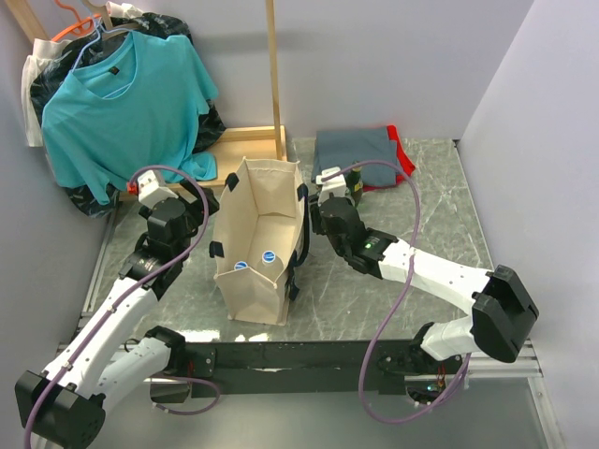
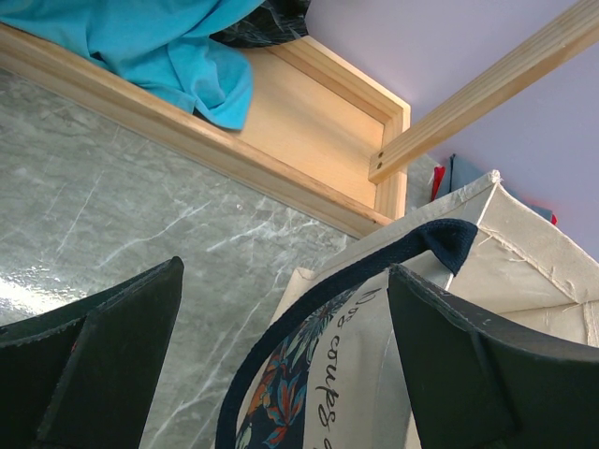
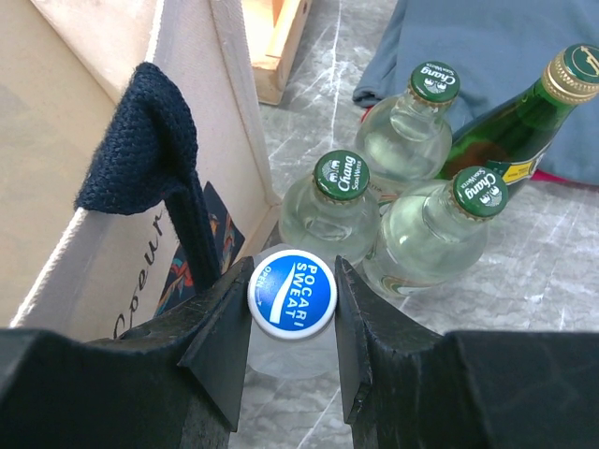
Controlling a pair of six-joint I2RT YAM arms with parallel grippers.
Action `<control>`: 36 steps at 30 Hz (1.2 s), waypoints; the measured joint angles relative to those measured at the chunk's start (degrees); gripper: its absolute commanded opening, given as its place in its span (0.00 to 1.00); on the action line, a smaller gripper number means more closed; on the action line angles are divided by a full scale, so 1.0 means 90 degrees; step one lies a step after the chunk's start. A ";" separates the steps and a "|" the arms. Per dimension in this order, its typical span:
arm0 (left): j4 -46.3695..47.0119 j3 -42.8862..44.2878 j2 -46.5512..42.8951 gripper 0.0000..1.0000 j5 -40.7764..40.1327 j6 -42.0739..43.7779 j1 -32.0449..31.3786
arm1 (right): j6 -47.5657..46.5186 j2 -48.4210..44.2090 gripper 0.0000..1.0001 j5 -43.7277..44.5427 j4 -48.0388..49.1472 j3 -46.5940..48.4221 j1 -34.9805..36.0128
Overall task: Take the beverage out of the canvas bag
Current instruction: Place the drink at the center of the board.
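Two arms flank the canvas bag (image 1: 251, 297), which stands upright and open-topped on the counter (image 1: 393, 309).

Left of and behind the bag: teal T-shirt (image 1: 122, 94), hanging over a wooden frame (image 1: 253, 140).

Left hand (image 2: 285, 281): just beside the bag's left wall, near the rim. Fingers spread wide, nothing between them. The bag's dark strap handle (image 2: 318, 309) arcs under the gap.

Inside the bag, at the bottom: two capped bottles (image 1: 241, 266), upright, side by side, blue-and-white caps.

Right hand (image 3: 292, 309): just outside the bag's right wall. Fingers closed in on the neck of a Pocari Sweat bottle (image 3: 292, 292), under its blue cap. Bottle is out of the bag, close against the right wall. Cannot tell whether its base rests on the counter.

Right of the bag, just beyond the held bottle: three clear Chang bottles (image 3: 342, 175) with green caps, clustered upright. A green glass bottle (image 3: 524, 112) with a green cap sits upright beside them, next to folded grey cloth (image 1: 360, 150).
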 measured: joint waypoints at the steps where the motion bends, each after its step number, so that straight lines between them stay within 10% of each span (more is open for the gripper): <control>1: 0.0000 0.0000 0.0000 0.96 0.0000 0.0000 0.0000 | 0.0000 0.0000 0.02 0.0007 -0.0005 0.0002 0.0002; 36: 0.0010 0.0000 0.0066 0.96 0.0046 0.0000 0.0000 | 0.0243 -0.0163 0.59 0.0102 -0.0330 0.0325 0.0019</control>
